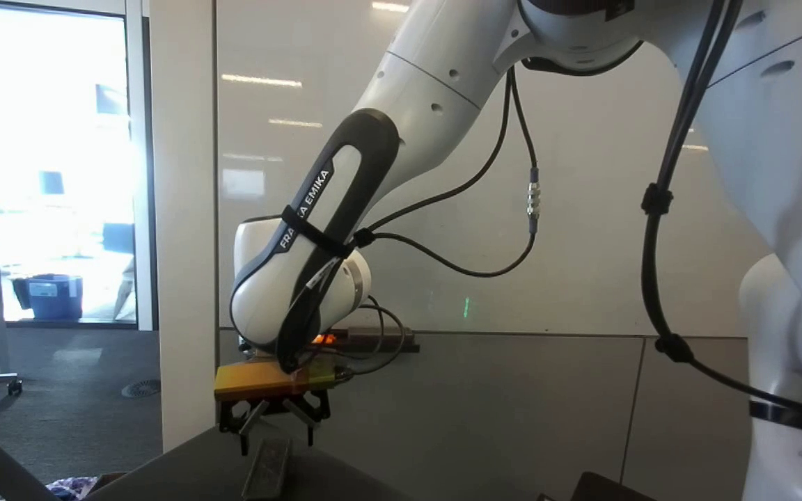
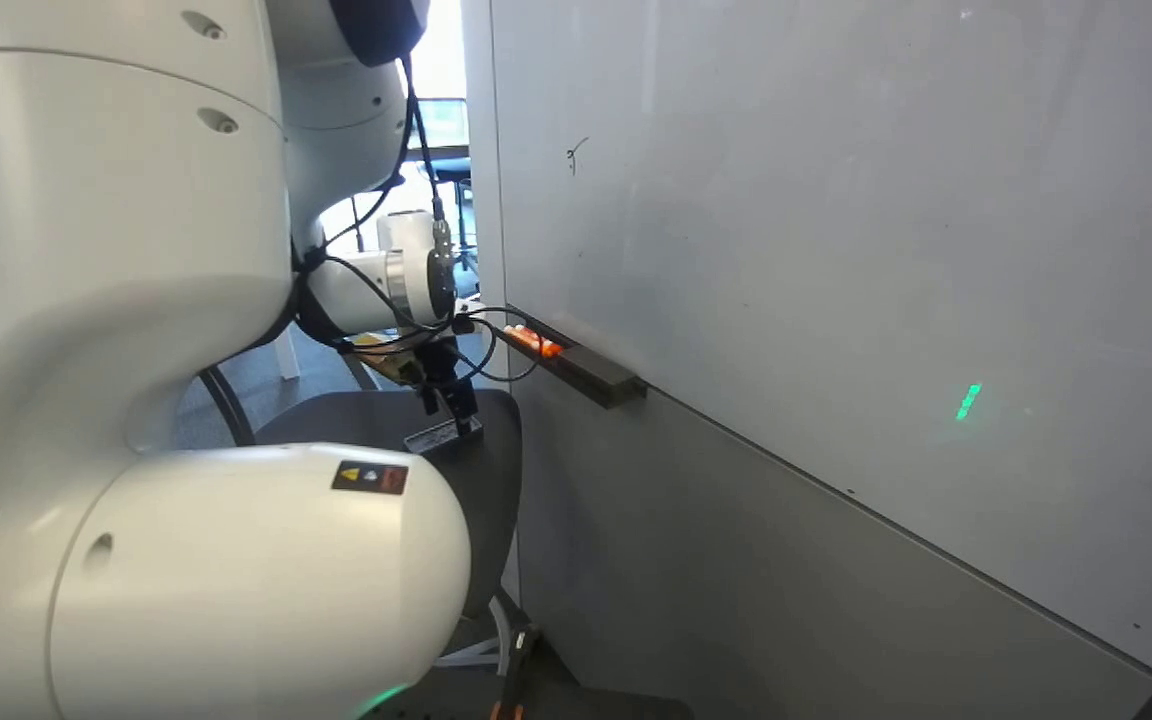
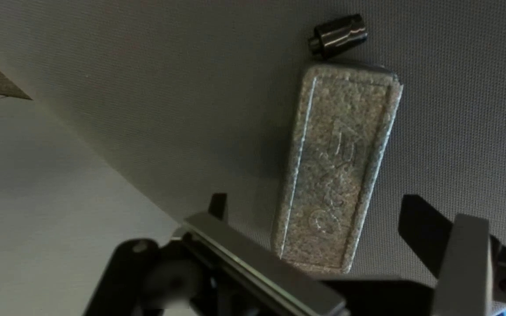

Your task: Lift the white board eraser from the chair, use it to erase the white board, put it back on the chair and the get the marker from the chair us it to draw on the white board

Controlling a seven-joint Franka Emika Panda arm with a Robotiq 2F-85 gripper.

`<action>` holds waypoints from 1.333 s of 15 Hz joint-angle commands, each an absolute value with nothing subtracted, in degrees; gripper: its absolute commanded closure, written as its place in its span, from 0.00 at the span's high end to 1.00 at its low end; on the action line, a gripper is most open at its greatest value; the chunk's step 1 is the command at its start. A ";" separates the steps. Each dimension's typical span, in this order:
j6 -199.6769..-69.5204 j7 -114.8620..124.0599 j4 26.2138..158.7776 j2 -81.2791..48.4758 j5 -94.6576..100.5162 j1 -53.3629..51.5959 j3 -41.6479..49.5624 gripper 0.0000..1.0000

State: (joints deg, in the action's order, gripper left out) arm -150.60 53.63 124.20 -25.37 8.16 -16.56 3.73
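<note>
The white board eraser, a grey-brown felt block with an embossed face, lies on the dark upholstered chair in the wrist view. My gripper hangs just above it, pointing down. Its jaws are wide apart, one finger to each side of the eraser's near end in the wrist view, touching neither side. A short glossy black cylinder with a narrow stub, apparently the marker, rests by the eraser's far end. Behind stands the white board, bearing a small dark pen mark and a short green streak.
A narrow dark tray ledge with orange items juts from the board near my wrist. Cables loop beside the gripper. Beyond the glass stands a blue bin. The chair's edge runs close on the left in the wrist view.
</note>
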 commanded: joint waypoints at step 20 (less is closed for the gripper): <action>-151.14 50.46 125.02 -24.29 9.39 -19.17 5.24 0.31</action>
